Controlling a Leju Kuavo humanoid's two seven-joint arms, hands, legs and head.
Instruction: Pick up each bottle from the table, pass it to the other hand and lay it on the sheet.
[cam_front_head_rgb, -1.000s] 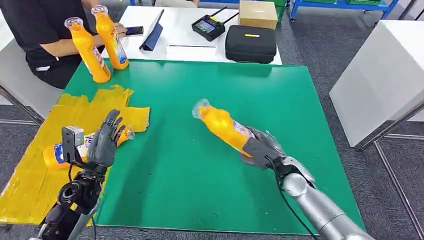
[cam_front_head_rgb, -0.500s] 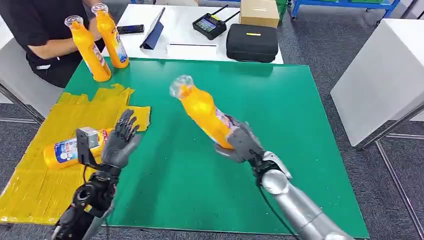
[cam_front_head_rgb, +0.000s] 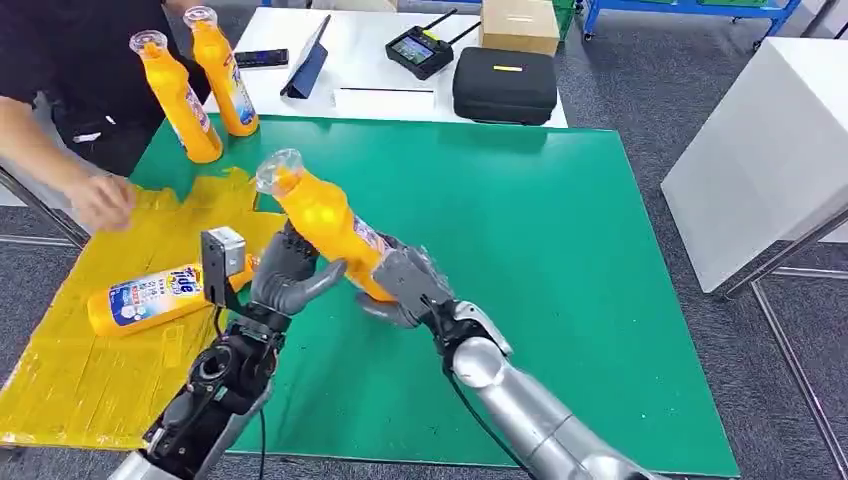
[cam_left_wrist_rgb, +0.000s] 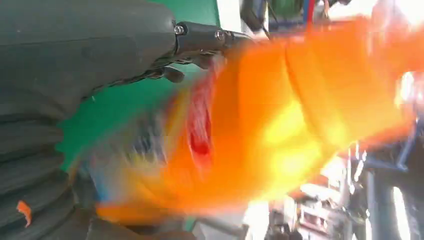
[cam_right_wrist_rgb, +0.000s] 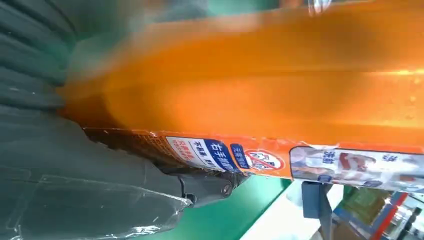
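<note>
Tilting up and away from us, the orange plastic bottle with the clear cap (cam_front_head_rgb: 322, 222) hangs above the green counter (cam_front_head_rgb: 560, 250), its long axis running from the cap, high and toward the robot's left, down to the base, low and toward its right. We see the right hand (cam_front_head_rgb: 405, 285) clasped round the base end, carrying the weight. The left hand (cam_front_head_rgb: 287, 278) sits just beside the bottle's middle from below, fingers open and extended and seemingly touching it, but not yet closed round it. The two hands are close along the same axis, left nearer the cap. We judge the handover to be at the point of transfer.

Beyond lies the crumpled yellow sheet (cam_front_head_rgb: 70, 385), on the left arm's side, with a second orange bottle (cam_front_head_rgb: 150, 297) already lying on it. Two more orange bottles (cam_front_head_rgb: 200, 85) stand at the counter's far corner, and a person's hand (cam_front_head_rgb: 103, 200) rests at the sheet's edge.
</note>
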